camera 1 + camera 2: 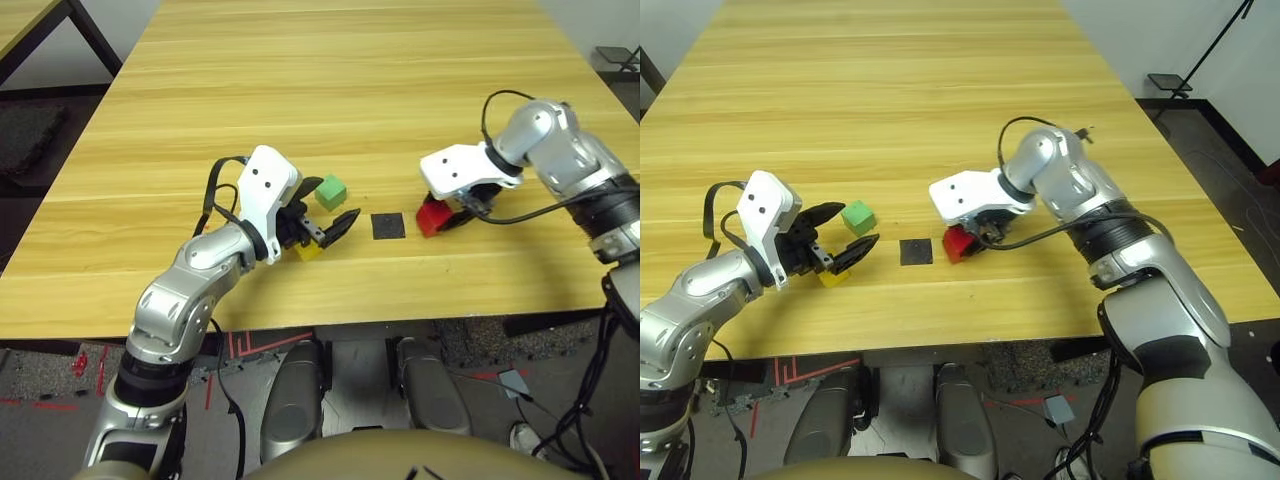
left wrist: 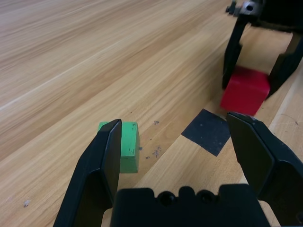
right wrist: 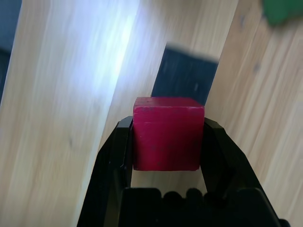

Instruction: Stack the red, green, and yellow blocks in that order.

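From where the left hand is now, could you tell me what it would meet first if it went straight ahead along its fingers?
Probably the black square patch, which lies on the table between the open left hand and the red block held in the right hand. The green block sits just off to one side. Depth is uncertain.

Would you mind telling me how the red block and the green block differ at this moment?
The red block is clamped between the right gripper's fingers; the green block sits free on the table, ungripped. The red block is just right of the black patch, the green one off to its left, by the open left gripper. Both are plain cubes of equal size.
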Robot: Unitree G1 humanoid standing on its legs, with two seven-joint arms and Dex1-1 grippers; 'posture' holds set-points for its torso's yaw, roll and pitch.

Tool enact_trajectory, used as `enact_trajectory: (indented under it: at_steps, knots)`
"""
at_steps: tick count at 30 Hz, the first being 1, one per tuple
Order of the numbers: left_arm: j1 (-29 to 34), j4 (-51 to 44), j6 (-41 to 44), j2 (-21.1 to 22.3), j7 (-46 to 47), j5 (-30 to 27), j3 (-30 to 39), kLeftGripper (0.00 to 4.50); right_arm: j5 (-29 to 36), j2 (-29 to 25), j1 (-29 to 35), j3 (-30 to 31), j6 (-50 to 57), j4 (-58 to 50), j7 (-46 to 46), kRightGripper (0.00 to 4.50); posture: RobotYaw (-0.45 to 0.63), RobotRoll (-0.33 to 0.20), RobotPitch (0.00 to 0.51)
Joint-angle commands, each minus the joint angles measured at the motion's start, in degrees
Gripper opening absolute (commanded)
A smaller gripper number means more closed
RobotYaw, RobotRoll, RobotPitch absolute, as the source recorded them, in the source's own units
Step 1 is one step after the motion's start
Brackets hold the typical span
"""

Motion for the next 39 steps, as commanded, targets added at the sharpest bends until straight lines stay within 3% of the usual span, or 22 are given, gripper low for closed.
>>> enact_trajectory:
  at_steps: [1,13,33,36,39]
  knots:
    - [-0.12,0.37,0.46,-0.34,0.41,0.52,-0.65,4.5,-3.16,2.58,-0.59,0.43,3.62,-0.01,-3.39,2.04,0.44,-0.252,0.141]
    - [2.81,-1.15,0.36,-0.8,2.03,0.57,-0.27,4.5,-8.77,6.48,-0.92,1.04,6.75,2.3,-6.73,2.04,0.47,-0.259,0.171]
    - [2.21,1.54,-1.59,-1.27,0.91,1.8,-1.59,4.5,-8.01,3.97,3.59,1.21,15.56,-7.57,-3.39,2.04,0.44,-0.267,0.162]
    - [1.71,2.28,-1.45,-0.96,0.58,2.49,-1.98,4.5,-7.35,4.43,4.29,0.31,18.37,-7.99,-4.25,3.1,0.41,-0.257,0.154]
    - [-1.11,4.51,-0.13,-0.89,0.68,3.85,-3.36,4.5,-3.43,5.01,4.32,-4.63,18.44,-5.6,-5.6,4.11,0.4,-0.249,0.147]
